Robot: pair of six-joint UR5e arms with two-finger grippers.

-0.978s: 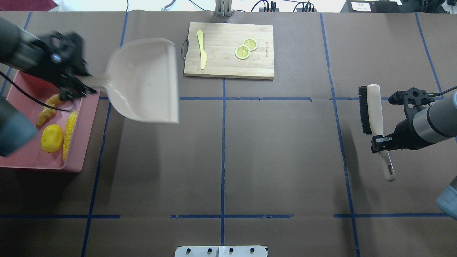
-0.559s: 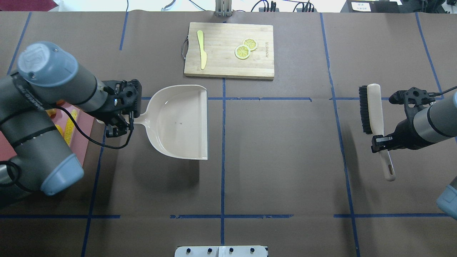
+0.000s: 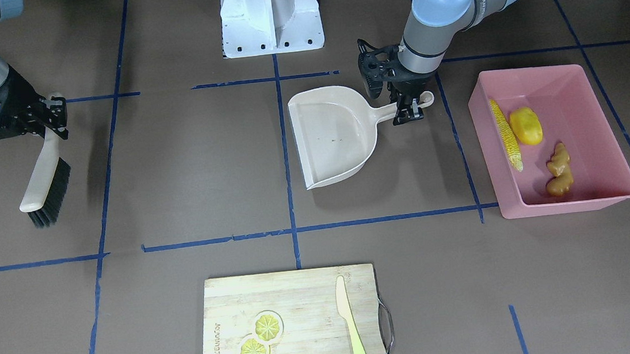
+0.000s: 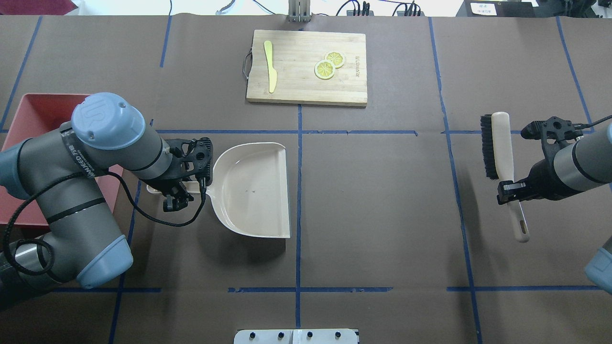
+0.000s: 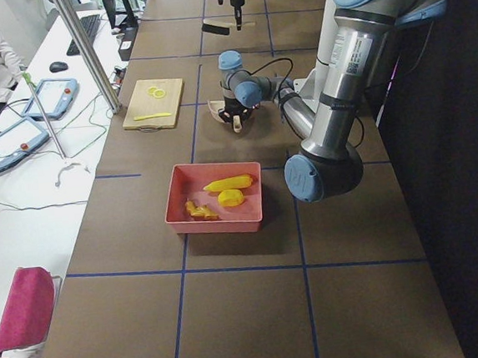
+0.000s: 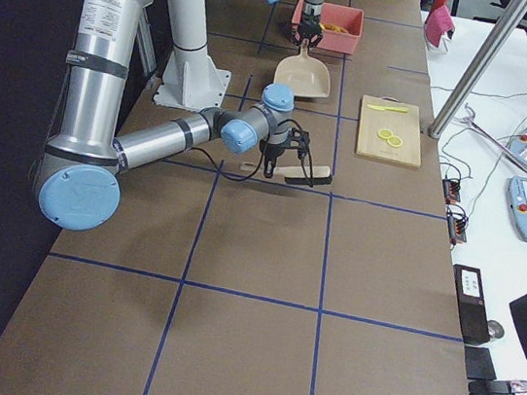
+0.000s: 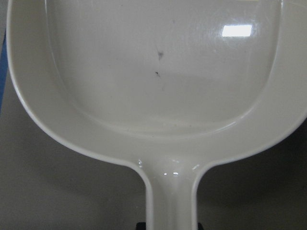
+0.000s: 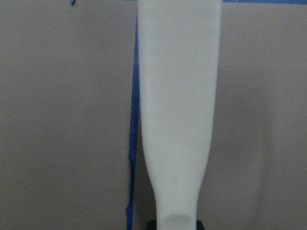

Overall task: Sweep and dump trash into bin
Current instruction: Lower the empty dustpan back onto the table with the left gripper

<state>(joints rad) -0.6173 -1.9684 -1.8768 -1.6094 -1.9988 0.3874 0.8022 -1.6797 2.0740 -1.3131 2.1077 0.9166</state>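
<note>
Left arm [image 4: 71,224], right arm [image 4: 581,165]: grey cylindrical links, pale-blue round joint caps [image 4: 107,119], lettered black band below left cap. Left claw [image 3: 408,109], right claw [image 4: 508,188]: black, angular. Black cable [image 4: 143,217] loops from left wrist. White base [image 3: 270,13], dark bolts along edge.

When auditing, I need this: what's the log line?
trash in bin | left gripper shut on empty dustpan | right gripper holding brush

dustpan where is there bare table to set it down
Widest bare patch: between the dustpan and the brush, on the robot's side of the cutting board. Crowded: the gap between the dustpan and the bin, overhung by the left arm.
</note>
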